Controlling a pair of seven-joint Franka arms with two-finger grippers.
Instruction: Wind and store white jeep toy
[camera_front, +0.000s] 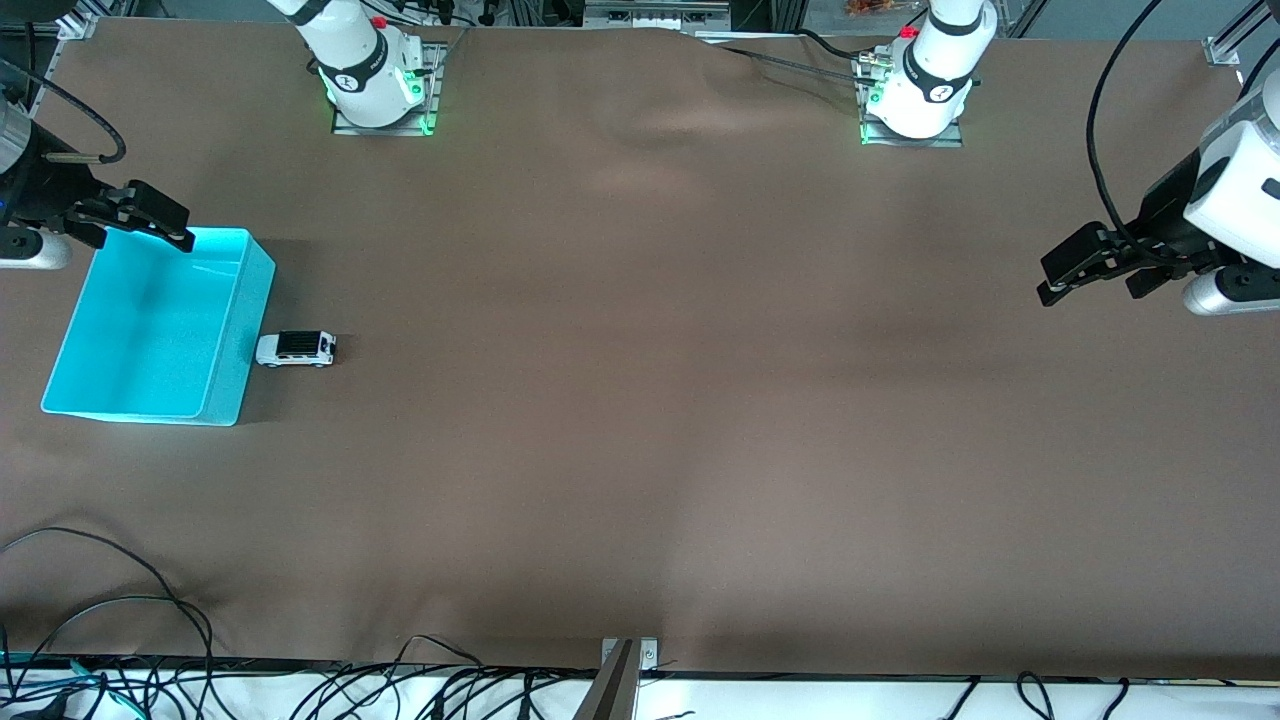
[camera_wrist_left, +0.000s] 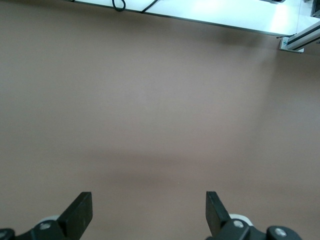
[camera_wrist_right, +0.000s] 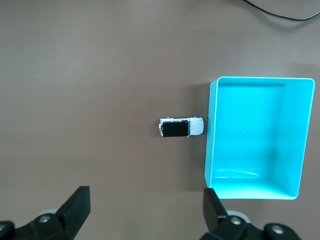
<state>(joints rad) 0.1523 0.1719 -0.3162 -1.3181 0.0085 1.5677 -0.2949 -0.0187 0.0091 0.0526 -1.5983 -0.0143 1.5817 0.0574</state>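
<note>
Reaching for the white jeep toy (camera_front: 296, 348) is judged to be the step in hand, since it sits untouched on the worktop (camera_front: 640, 400), just beside the outer wall of the cyan bin (camera_front: 225, 375) and nearer the front camera than the right tool (camera_front: 150, 222). The right tool is held up over the bin's corner with its fingers spread wide and nothing between them; in the right wrist view the toy (camera_wrist_right: 181, 127) lies ahead of the spread fingers (camera_wrist_right: 75, 205), with the bin (camera_wrist_right: 212, 100) beside it. The tool is best brought straight down over the black roof, with the fingers turned so that they close across the toy's narrow body, not along its length. Because one end of the toy is almost against the bin wall, the fingers should be kept clear of that wall. The grip should be low and centred, as a small boxy car may twist out. The left tool (camera_front: 1095, 270), also spread wide and empty, waits over bare worktop, well apart from the toy.
</note>
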